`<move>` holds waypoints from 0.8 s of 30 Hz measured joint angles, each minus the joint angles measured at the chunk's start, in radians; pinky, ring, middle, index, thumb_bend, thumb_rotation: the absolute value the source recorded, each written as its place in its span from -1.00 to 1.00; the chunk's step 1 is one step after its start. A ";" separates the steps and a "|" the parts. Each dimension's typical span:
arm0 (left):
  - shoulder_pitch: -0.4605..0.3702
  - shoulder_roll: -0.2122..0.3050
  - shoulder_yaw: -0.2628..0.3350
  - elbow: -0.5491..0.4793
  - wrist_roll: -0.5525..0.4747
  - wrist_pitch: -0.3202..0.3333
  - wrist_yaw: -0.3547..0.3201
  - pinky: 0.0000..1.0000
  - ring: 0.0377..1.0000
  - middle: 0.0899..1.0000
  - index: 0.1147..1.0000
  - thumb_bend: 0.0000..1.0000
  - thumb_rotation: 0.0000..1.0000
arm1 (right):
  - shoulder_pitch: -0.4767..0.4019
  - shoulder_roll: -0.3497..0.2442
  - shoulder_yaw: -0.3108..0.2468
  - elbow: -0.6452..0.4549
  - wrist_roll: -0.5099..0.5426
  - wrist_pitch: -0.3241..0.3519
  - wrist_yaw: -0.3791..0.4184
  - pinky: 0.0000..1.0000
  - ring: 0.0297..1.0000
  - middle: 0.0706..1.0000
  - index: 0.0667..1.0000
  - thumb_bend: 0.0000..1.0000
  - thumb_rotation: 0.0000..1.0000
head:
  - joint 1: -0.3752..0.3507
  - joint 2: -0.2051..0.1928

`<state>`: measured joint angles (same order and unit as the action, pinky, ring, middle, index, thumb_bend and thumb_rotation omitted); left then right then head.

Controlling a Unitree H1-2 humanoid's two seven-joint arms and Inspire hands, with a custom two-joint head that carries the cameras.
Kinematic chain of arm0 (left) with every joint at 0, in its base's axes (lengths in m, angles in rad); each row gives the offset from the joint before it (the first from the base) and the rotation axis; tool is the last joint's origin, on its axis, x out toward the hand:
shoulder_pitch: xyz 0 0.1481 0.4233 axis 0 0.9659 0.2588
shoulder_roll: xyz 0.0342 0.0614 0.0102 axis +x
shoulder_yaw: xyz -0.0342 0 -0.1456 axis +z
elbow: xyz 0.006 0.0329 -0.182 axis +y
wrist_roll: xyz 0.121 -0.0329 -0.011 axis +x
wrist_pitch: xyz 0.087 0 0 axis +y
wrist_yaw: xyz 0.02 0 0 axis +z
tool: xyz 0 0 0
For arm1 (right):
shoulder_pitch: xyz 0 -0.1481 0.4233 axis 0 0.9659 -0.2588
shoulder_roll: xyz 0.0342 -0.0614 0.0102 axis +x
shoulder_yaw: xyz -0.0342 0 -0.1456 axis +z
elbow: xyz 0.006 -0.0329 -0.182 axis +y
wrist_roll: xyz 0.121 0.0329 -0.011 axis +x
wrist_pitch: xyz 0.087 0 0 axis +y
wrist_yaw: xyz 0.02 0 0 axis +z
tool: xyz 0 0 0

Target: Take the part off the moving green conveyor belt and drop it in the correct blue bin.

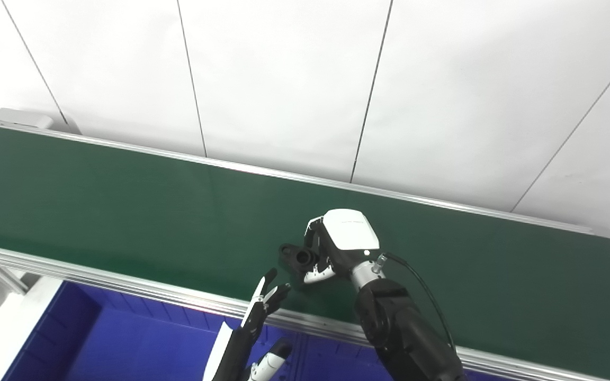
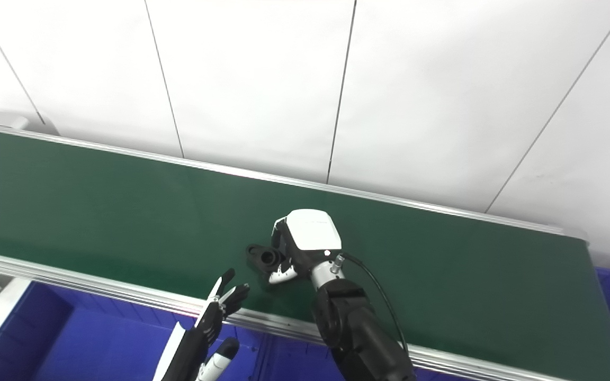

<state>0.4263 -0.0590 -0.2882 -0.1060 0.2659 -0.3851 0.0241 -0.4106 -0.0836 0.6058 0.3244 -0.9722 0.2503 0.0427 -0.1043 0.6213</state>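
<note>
White wall panels with thin dark seams back the scene, and across the middle runs the green conveyor belt (image 1: 125,206) between silver rails. On the belt, near its front edge, sits the black part (image 1: 298,257), a small bracket-like piece with a round bore. The right hand (image 1: 337,243) is down on it, fingers (image 1: 318,273) curled around the part's right side and touching it; whether the grip is fully closed I cannot tell, as the white back of the hand hides the far side. The left hand (image 1: 257,323) waits low over the front rail, fingers apart and holding nothing. So this looks like the grasp step. Next, I'd judge, comes a firm squeeze, a clean lift off the belt, then a carry toward the blue bin (image 1: 125,344) below the front rail. Which bin is correct isn't shown.
</note>
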 measured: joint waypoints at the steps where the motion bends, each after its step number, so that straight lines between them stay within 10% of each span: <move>1: 0.000 0.000 0.000 0.000 0.000 0.000 0.000 0.78 0.80 0.81 1.00 -0.17 0.78 | 0.000 0.000 0.000 -0.001 0.001 0.000 0.000 -0.70 -0.63 -0.48 -0.09 0.01 -0.73 | -0.002 0.002; 17: -0.014 0.012 0.028 -0.003 -0.029 0.003 -0.004 0.85 0.83 0.82 1.00 -0.25 0.79 | 0.084 -0.132 -0.003 -0.217 -0.001 0.002 0.127 -0.76 -0.69 -0.59 -0.09 0.01 -0.74 | -0.097 0.034; 24: -0.015 0.057 0.047 -0.076 -0.066 0.066 -0.038 0.96 0.91 0.89 1.00 0.04 0.93 | 0.102 -0.217 -0.017 -0.390 -0.065 0.008 0.281 -0.74 -0.67 -0.55 -0.09 0.02 -0.73 | -0.186 0.094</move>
<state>0.4112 -0.0020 -0.2415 -0.1820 0.2001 -0.3191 -0.0135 -0.3088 -0.3003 0.5887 -0.0657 -1.0375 0.2580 0.3240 -0.2899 0.7148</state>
